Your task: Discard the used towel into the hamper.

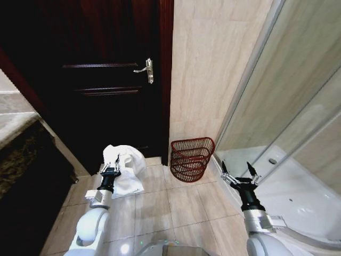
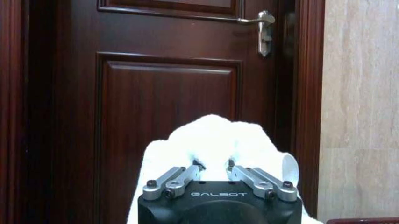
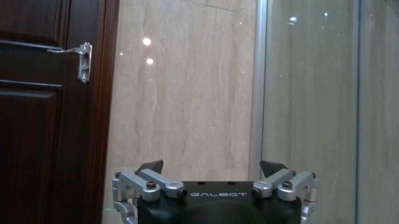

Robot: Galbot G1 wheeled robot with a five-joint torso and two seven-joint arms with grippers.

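A white towel (image 1: 127,169) hangs bunched from my left gripper (image 1: 111,168), which is shut on it above the tiled floor in front of the dark door. In the left wrist view the towel (image 2: 215,140) bulges up between the closed-in fingers (image 2: 181,176) of the left gripper (image 2: 214,164). The hamper (image 1: 191,158), a reddish-brown openwork basket, stands on the floor against the beige wall, to the right of the towel and apart from it. My right gripper (image 1: 238,174) is held open near the shower edge, holding nothing; in its wrist view the right gripper (image 3: 212,167) faces the wall.
A dark wooden door (image 1: 101,80) with a silver handle (image 1: 147,70) is straight ahead. A glass shower enclosure (image 1: 287,122) with a white tray (image 1: 298,186) fills the right side. A dark counter (image 1: 21,160) stands at the left. Tiled floor (image 1: 176,208) lies between my arms.
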